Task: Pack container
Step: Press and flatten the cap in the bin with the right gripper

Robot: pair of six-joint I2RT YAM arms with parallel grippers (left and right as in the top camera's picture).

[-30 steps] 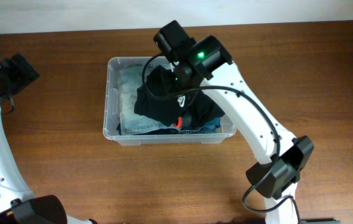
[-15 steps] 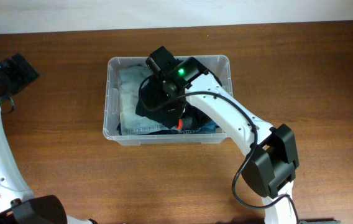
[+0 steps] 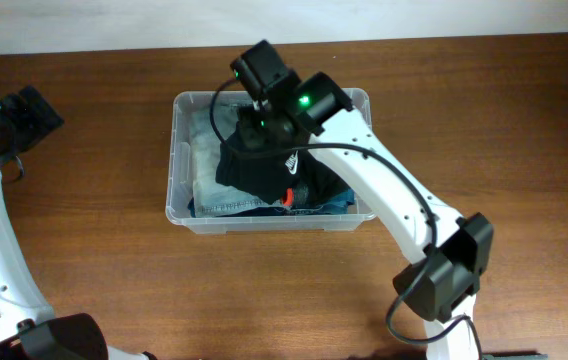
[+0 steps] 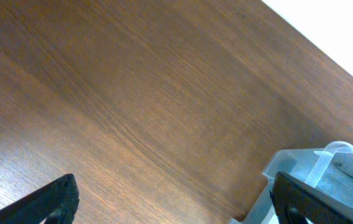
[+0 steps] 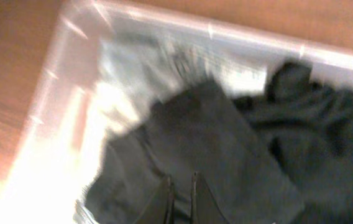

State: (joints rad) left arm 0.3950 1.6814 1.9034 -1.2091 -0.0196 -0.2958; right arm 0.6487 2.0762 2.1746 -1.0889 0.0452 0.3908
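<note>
The container (image 3: 176, 165) sits in the middle of the counter (image 3: 84, 260). It is full of folded clothes, with a black garment (image 3: 264, 170) heaped on top of pale denim (image 3: 209, 190).

Our right gripper (image 5: 181, 185) hangs over the black garment with its fingers pressed together. We cannot tell whether a fold of cloth is caught between them. Our left gripper (image 4: 175, 208) is spread wide above bare counter, well apart from the container.

We judge the step in hand to be settling the black garment. To do it well, we should work toward the middle and inside the rim, flattening the hump so nothing drapes over the wall. We should also avoid dragging the layers beneath out of place.
</note>
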